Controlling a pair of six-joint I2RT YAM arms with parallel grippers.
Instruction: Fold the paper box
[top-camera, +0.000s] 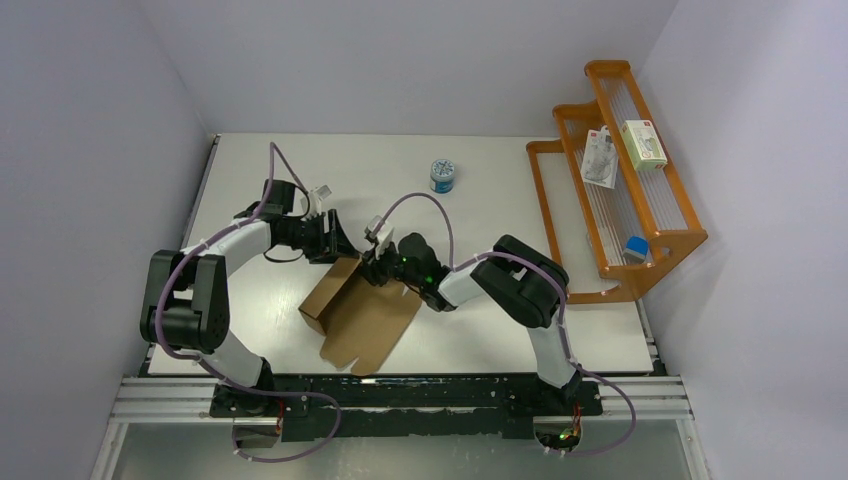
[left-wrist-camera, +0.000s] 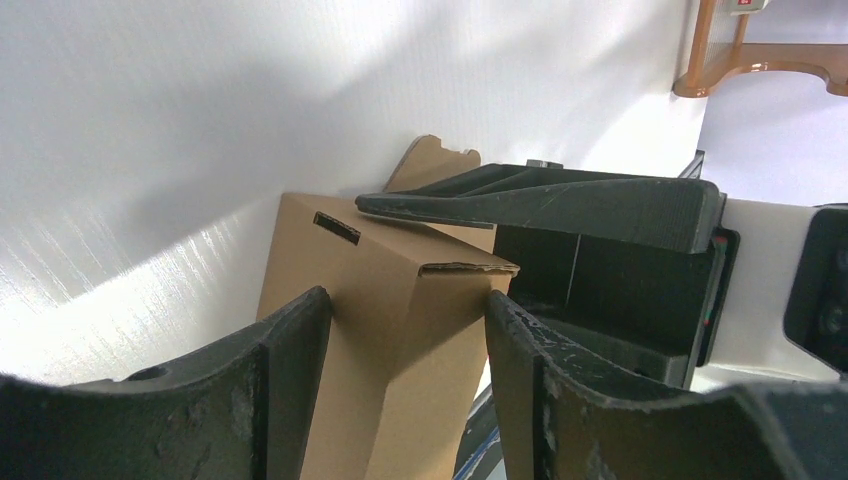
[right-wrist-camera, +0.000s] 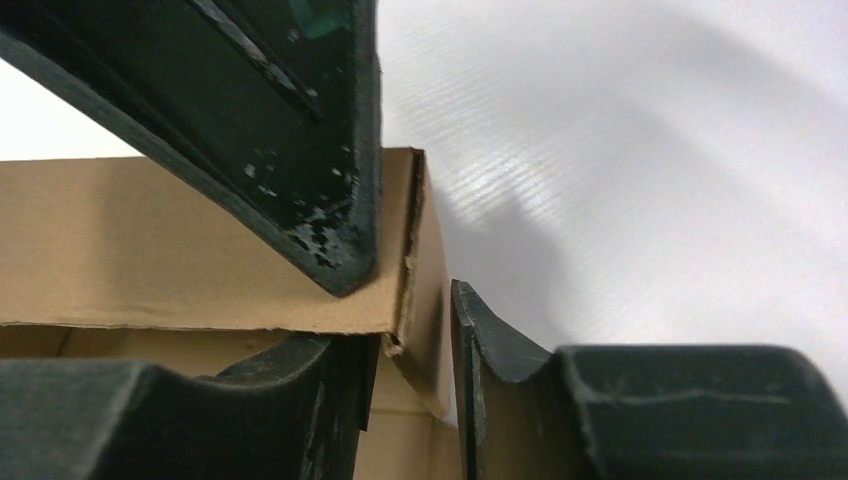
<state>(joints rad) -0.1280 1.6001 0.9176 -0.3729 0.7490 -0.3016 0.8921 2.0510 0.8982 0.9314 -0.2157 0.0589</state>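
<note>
The paper box (top-camera: 365, 315) is plain brown cardboard, partly folded, lying mid-table with a raised wall on its left and flat flaps toward the near edge. My left gripper (top-camera: 338, 245) is at its far end. In the left wrist view the box end (left-wrist-camera: 340, 280) sits between the fingers (left-wrist-camera: 290, 380), which touch both its sides. My right gripper (top-camera: 377, 262) meets the same far end. In the right wrist view its jaws (right-wrist-camera: 415, 340) close on a side flap of the box (right-wrist-camera: 150, 240), one finger inside and one outside. The left gripper's finger rests on the box top there.
A blue-and-white round tin (top-camera: 443, 175) stands at the back of the table. An orange wooden rack (top-camera: 620, 180) at the right holds small white packages (top-camera: 643, 145) and a blue item (top-camera: 634, 248). Walls close in the left, back and right.
</note>
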